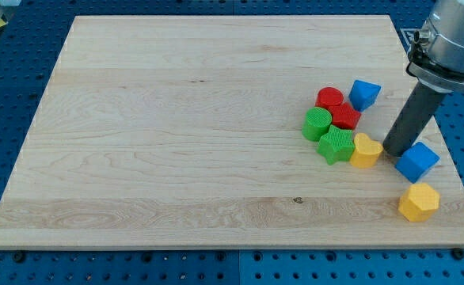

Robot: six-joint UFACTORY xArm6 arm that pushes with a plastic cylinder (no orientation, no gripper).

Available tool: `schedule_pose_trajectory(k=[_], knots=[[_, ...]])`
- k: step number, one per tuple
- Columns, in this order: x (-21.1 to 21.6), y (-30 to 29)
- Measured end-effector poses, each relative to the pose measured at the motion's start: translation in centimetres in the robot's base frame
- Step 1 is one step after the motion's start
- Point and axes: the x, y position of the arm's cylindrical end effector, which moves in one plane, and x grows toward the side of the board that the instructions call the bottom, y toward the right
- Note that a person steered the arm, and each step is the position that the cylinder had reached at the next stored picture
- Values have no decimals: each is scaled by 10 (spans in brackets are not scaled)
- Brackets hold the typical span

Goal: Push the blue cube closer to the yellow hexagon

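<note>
The blue cube (416, 161) lies near the board's right edge, just above the yellow hexagon (419, 202); a narrow gap separates them. My tip (393, 151) rests on the board at the cube's upper left, touching or almost touching it, between the cube and a yellow heart-shaped block (365, 150).
A cluster sits left of my tip: a red cylinder (329, 98), a red block (345, 116), a green cylinder (317, 123), a green star (336, 146) and a second blue block (364, 93). The wooden board's right edge (446, 150) is close to the cube.
</note>
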Motion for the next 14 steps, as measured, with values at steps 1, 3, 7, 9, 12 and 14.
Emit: schedule_pose_trajectory(k=[1, 3, 7, 9, 12, 14], knots=[[0, 0], [-26, 29], [12, 32], [12, -14], [20, -10], [7, -10]])
